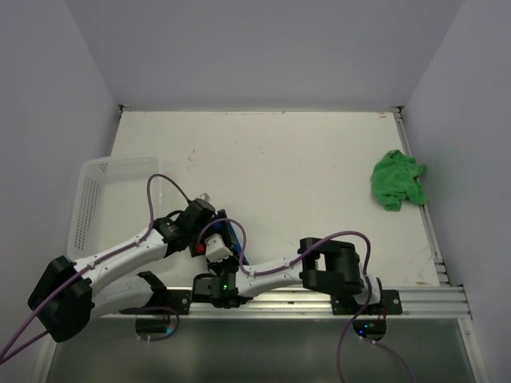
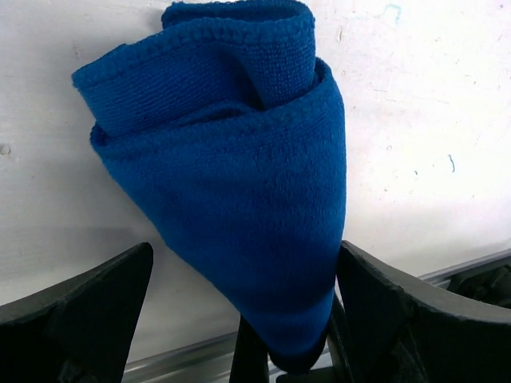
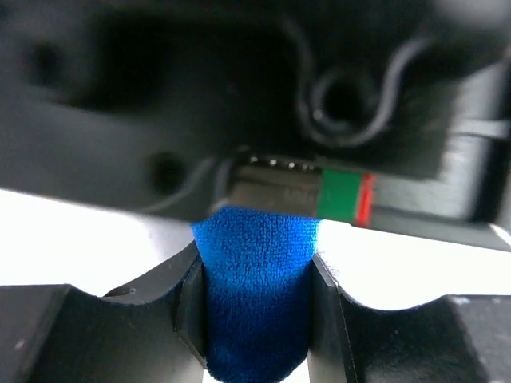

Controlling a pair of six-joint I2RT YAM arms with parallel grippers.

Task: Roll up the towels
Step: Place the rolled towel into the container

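Towel roll gripped at its tip by one pincer

Royal blue towel [image 2: 231, 199] sits near the front edge of the white surface [image 1: 279, 175], left of centre, where the two robot arms meet. It is wound loosely into a cone: wide and open at the far end, with the layers of the coil showing, and narrowing to a point at the near end.

Seen from the right wrist camera, the right pincer [image 3: 255, 319] is clamped on that narrow end. Blue cloth fills the gap between its two black fingers and bulges above them. Dark, blurred parts of the other arm fill the upper part of this view.

Seen from the left wrist camera, the left pincer [image 2: 243, 279] stands with its fingers spread wide, one on each side of the cone. It grips nothing. The finger on the right of that view is just beside the cloth; the other is well apart from it.

Bright green towel [image 1: 398, 180] lies crumpled in a heap by the right edge of the surface, well apart from both arms and the blue one.

White plastic mesh basket [image 1: 92, 199] stands at the left edge, beside the left arm.
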